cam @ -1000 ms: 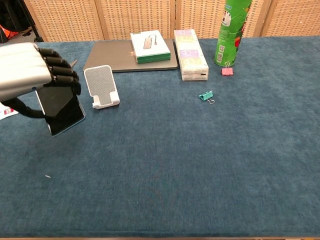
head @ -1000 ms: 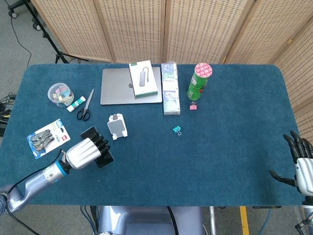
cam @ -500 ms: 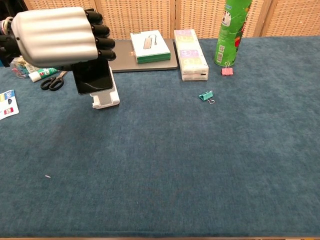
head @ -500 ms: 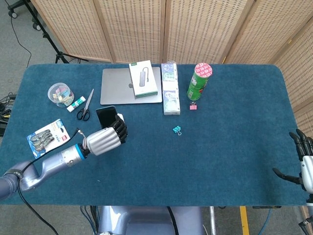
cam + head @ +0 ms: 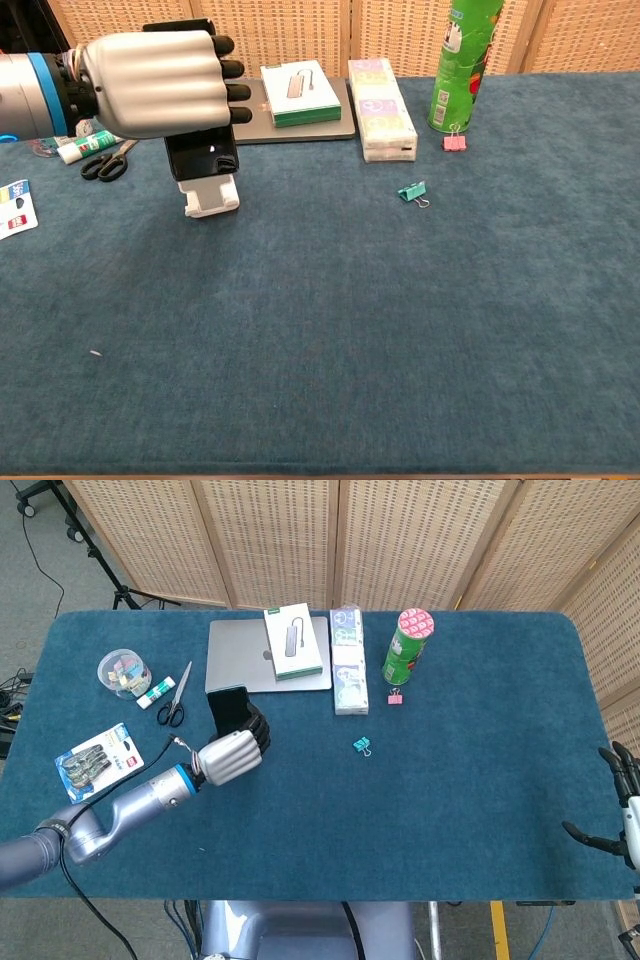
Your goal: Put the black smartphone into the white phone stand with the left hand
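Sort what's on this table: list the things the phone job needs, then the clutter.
Job: phone, held in the left robot hand; white stand.

Clutter: laptop, green can, scissors, boxes, teal clip, pink clip.

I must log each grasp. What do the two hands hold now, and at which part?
The left hand grips the black smartphone around its upper part, its lower end at the white phone stand. The right hand holds nothing.
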Tool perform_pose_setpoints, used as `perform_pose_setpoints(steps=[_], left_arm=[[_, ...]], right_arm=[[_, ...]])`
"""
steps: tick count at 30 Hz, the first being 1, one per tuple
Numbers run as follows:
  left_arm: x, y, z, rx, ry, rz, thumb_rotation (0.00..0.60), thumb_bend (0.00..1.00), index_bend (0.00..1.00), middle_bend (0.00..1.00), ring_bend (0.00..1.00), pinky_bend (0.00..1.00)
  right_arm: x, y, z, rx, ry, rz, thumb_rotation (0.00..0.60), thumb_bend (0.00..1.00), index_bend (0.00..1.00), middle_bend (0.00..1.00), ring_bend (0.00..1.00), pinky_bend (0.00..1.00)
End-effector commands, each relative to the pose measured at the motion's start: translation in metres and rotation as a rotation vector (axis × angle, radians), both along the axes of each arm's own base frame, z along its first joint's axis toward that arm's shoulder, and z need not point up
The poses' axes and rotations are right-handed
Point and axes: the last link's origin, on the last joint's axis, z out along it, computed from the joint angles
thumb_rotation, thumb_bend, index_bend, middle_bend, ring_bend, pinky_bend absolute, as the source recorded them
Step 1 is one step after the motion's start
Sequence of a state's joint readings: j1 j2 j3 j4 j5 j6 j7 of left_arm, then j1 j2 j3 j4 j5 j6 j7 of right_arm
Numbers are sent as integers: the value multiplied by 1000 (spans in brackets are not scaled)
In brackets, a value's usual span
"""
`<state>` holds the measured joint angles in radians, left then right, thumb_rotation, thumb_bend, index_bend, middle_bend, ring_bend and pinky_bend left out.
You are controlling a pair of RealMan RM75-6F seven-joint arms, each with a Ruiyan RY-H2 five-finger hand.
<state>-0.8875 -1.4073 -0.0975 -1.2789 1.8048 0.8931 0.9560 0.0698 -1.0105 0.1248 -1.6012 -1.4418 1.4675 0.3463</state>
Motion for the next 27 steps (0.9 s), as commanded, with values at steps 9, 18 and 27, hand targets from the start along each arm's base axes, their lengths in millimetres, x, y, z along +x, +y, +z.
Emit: perform_pose_setpoints(steps=[9,18,27], left_arm=[[-8,8,-23,72,63,-19,600,0,525,419,340,347],[-15,6,-33,84,75,1,600,0,525,417,340,347],[-19,5,-42,79,93,5,600,0,525,417,340,347]], right_arm=[[-1,-1,2,1,-16,-2,600,0,0,0,0,0],[-1,0,4,1,-26,-1,600,0,0,0,0,0],[-2,0,6,-1,-33,0,600,0,0,0,0,0]])
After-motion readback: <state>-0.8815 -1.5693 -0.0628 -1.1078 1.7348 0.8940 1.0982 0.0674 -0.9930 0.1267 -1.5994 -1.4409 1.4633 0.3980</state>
